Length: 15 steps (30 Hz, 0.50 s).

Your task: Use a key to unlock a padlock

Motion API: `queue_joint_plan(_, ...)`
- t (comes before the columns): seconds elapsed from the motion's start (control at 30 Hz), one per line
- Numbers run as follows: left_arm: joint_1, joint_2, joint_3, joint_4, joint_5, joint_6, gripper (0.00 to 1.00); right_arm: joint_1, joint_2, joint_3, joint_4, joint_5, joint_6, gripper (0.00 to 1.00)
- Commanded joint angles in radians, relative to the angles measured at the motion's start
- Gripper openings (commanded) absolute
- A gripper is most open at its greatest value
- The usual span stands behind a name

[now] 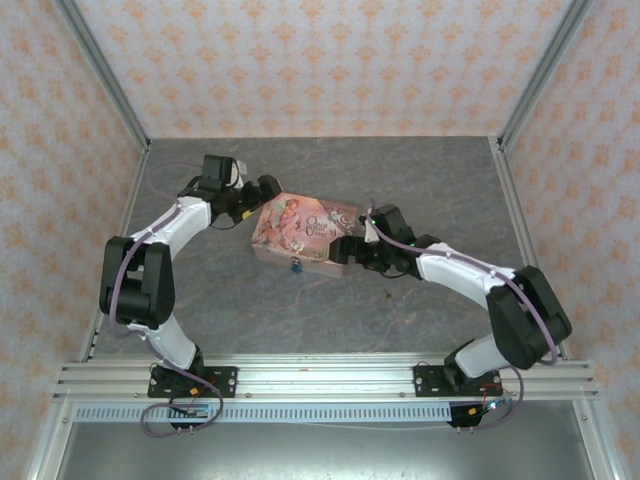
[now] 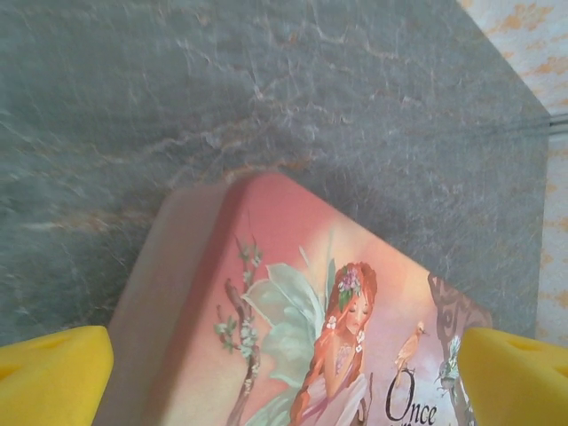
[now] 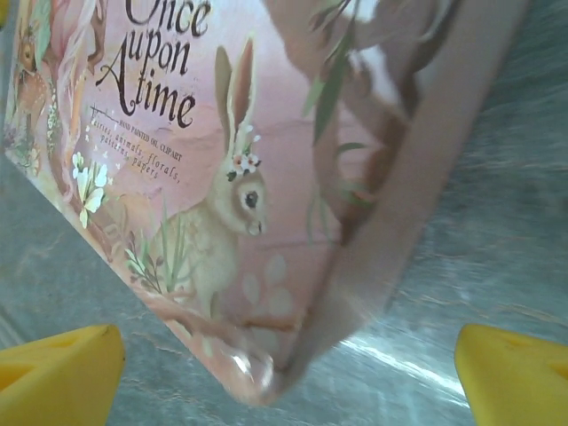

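Observation:
A tiny teal-blue padlock (image 1: pixel 296 265) hangs on the near side wall of the pink illustrated tin (image 1: pixel 302 228). A small dark key (image 1: pixel 388 293) lies on the table to the right of it, near my right arm. My left gripper (image 1: pixel 262 193) is at the tin's far left corner, open, its yellow fingertips (image 2: pixel 53 373) wide apart on either side of that corner of the tin (image 2: pixel 293 302). At the tin's right end my right gripper (image 1: pixel 350 248) also stands open, with the tin's corner (image 3: pixel 266 266) between its yellow fingertips (image 3: pixel 515 373). Neither holds anything.
The grey marbled tabletop (image 1: pixel 440 180) is bounded by metal frame posts (image 1: pixel 108 75) and patterned walls at the left, back and right. The aluminium rail (image 1: pixel 320 378) carrying both arm bases runs along the near edge.

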Motion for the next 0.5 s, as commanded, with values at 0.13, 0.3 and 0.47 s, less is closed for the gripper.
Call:
queue_joint_plan(0.13, 0.009, -0.278, -0.101, -0.016, -0.094, 0.056, 1.00, 0.001, -0.185, -0.012, -0.326, 0.211, -0.030, 0.86)
queue_joint_plan(0.3, -0.085, -0.461, -0.296, 0.016, -0.132, -0.002, 1.00, 0.001, -0.264, -0.071, -0.465, 0.320, 0.010, 0.77)
queue_joint_plan(0.47, -0.204, -0.598, -0.480, 0.079, -0.168, -0.104, 1.00, 0.001, -0.245, -0.117, -0.463, 0.327, 0.014, 0.69)
